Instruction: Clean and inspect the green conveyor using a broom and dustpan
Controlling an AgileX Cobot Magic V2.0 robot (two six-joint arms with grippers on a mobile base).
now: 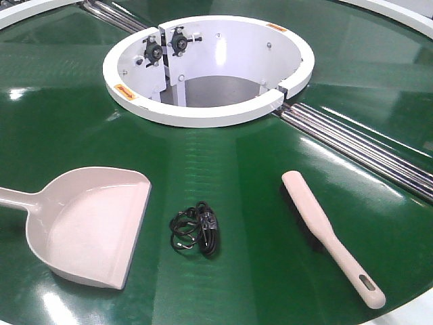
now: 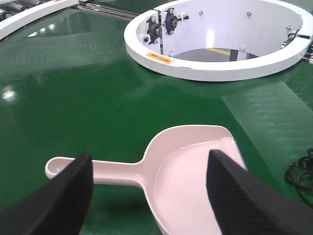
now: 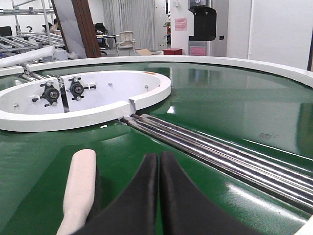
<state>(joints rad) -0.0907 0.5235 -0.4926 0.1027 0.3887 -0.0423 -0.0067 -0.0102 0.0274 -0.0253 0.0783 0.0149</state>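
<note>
**A:** Left pincer [image 2: 149, 164] is open, short of the dustpan [image 2: 195, 166] — right pincer [image 3: 159, 188] is clenched on nothing, well above and back from the broom [image 3: 80, 186].

**B:** Risks?

**A:** Both tools lie flat on the green tabletop [image 1: 223, 156]. A clenched pincer coming down could shove the broom away, and the black cable [image 1: 196, 230] between them may snag the bristles.

**B:** Any writing?

**A:** Orange labels [image 1: 126, 91] on the white ring [image 1: 203, 116] — too small to read.

Cable coil [image 1: 196, 230] between dustpan [image 1: 95, 227] and broom [image 1: 331, 237]

Glossy green conveyor [image 1: 237, 156], beige dustpan [image 1: 95, 230] at left, tangled black cord [image 1: 196, 230] between, beige broom [image 1: 331, 237] at right
</note>
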